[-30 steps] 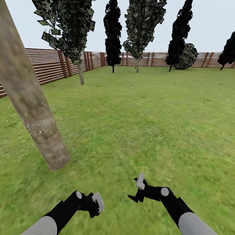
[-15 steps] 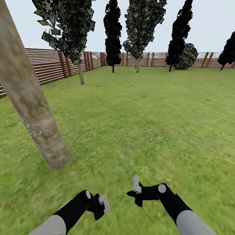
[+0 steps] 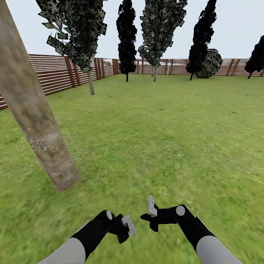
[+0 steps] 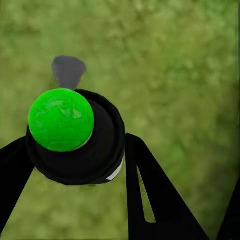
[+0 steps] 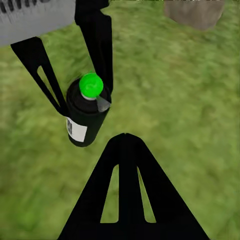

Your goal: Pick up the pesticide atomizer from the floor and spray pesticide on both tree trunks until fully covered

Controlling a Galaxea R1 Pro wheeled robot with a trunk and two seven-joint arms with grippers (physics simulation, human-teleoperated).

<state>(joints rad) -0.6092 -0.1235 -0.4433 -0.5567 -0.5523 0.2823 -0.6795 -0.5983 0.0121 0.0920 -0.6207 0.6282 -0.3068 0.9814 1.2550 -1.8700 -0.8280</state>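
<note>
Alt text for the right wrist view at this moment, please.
The left gripper is clamped around the pesticide atomizer, a small dark bottle with a green cap and a white label, held above the green lawn. A black finger of the right gripper fills the foreground, and a tree trunk base shows beyond.

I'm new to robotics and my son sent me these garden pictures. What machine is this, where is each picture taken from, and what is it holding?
It is a wheeled, two-armed robot in a computer simulation. The big picture comes from a camera on its head, looking down over the left gripper and right gripper. The other two come from cameras at its wrists. The left gripper clamps a dark spray bottle with a green round cap and white label. The right gripper is shut and holds nothing. Around it lie the green lawn and a brown slatted fence. The thick pale mottled tree trunk nearby carries fine white specks.
</note>
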